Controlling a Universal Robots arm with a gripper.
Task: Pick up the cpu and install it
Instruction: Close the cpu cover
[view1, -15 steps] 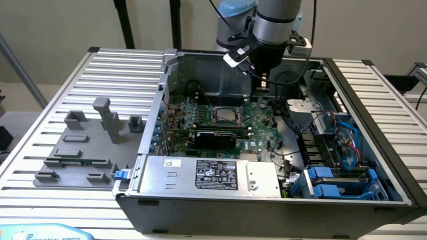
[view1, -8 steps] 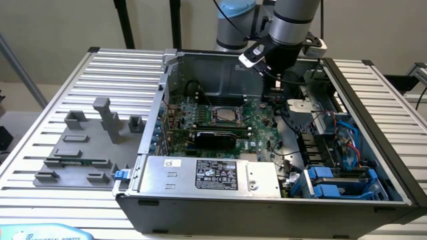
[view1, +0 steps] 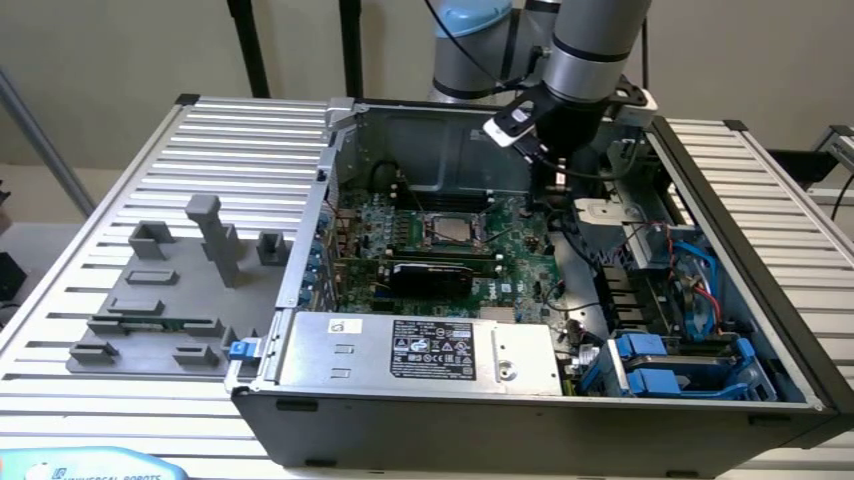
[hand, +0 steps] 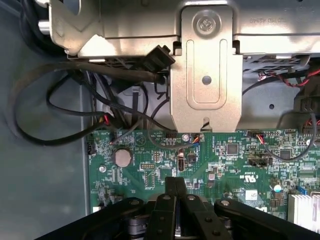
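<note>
End effector (hand: 176, 183), pinched shut and empty, hangs low over the green board (hand: 240, 165); the cpu (view1: 449, 229) seemingly sits socketed, so steering clear of the cables (hand: 115, 70) matters.

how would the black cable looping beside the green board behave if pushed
Probably floppy: the black cable lies in a loose loop beside the green board. Likely light, since it looks thin. It may tug back rather than slide free, as one end seems fixed near the metal bracket.
</note>
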